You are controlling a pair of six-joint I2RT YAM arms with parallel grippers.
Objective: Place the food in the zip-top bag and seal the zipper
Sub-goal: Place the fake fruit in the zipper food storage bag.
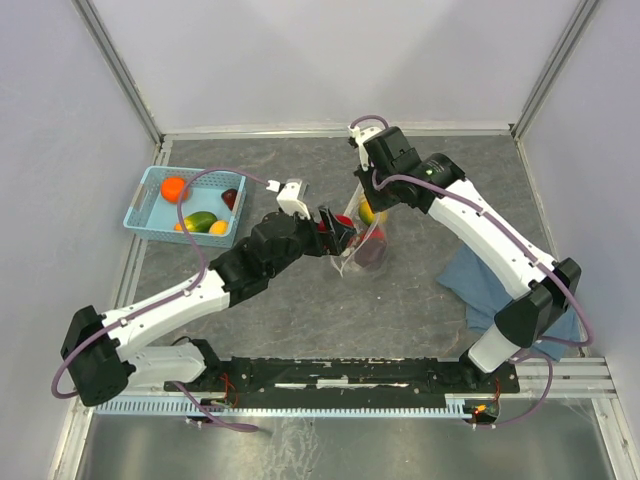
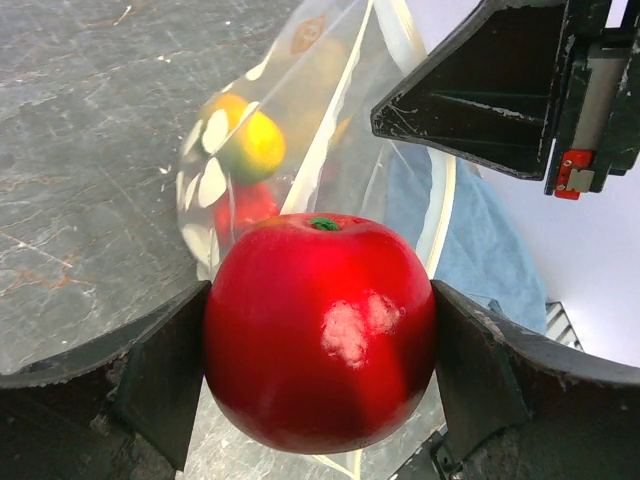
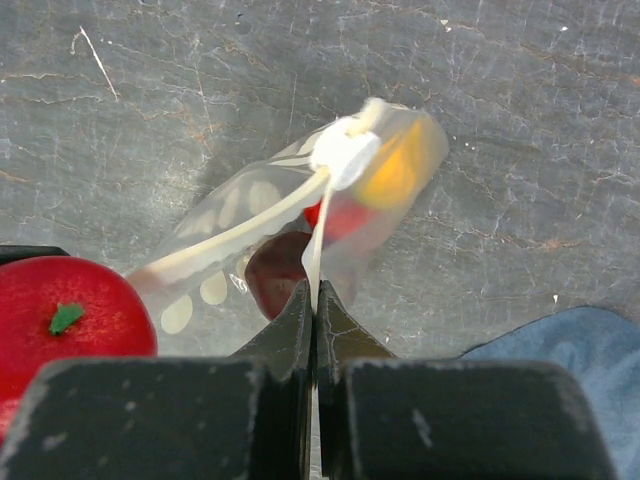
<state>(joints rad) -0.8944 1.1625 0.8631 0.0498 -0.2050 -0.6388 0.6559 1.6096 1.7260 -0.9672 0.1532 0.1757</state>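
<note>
Holds a red toy tomato (image 2: 320,330) between the wide-spread fingers of the left hand (image 1: 336,229), just left of the zip-top bag (image 1: 366,250). Pinches the bag's top edge at the zipper (image 3: 240,238) in the closed right hand (image 3: 313,300), hanging the pouch upright. Shows yellow, red and dark food inside the bag. Calls, most likely, for a short move rightward into the mouth. Shows more food in a blue basket (image 1: 150,215) well left of the bag, a blue cloth (image 1: 470,280) to its right, all on a grey table (image 1: 300,320).
</note>
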